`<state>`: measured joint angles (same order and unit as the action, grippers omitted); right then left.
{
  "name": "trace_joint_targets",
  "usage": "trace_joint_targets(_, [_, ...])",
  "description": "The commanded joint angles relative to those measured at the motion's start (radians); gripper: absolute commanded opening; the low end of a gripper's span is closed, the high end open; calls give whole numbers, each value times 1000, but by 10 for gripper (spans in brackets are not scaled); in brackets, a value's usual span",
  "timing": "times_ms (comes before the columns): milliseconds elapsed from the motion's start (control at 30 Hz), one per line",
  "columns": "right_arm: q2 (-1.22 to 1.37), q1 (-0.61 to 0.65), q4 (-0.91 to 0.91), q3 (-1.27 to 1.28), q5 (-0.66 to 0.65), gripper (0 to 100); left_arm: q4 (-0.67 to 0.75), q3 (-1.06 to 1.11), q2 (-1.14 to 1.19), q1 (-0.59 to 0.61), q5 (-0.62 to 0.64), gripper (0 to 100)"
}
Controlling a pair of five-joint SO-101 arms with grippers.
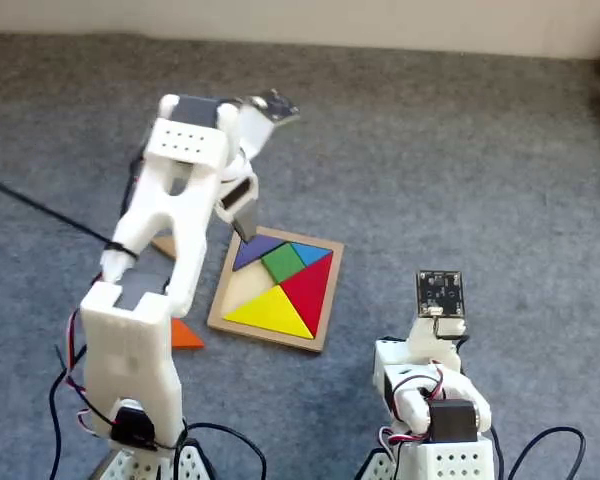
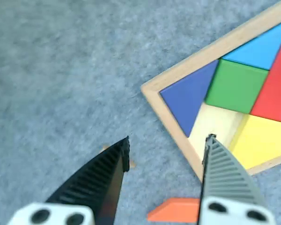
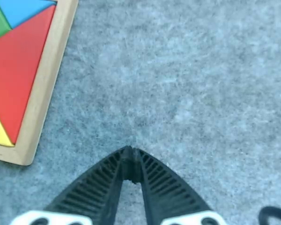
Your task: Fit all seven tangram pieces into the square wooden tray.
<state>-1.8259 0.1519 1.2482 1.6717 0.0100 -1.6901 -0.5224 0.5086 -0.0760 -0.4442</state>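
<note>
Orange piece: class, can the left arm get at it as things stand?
Probably yes: the left hand is open, and the orange piece lies uncovered on the carpet close by, outside the tray.

A lab-like robot test setup: the bench [image 1: 460, 150] wears grey carpet, loose cables [image 1: 40, 207] trail across it, pale wall [image 1: 380, 20] behind.

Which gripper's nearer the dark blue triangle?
Left. The left gripper is open by the tray corner holding the dark blue triangle; the right gripper is shut over carpet beyond the tray's opposite side.
</note>
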Motion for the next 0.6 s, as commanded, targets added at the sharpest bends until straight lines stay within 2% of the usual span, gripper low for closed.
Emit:
trace_joint_targets(0, [-8,7,4,148,6,5,-28,-5,-90,58,9,253])
trace_joint_targets(133, [-8,7,4,148,6,5,-35,7,-90,140,29,252])
trace_joint_targets(367, [-8,7,4,148,6,5,-26,110,-90,260,230,252])
trace_joint_targets(567, [-8,7,4,148,6,5,35,240,-90,335,310,252])
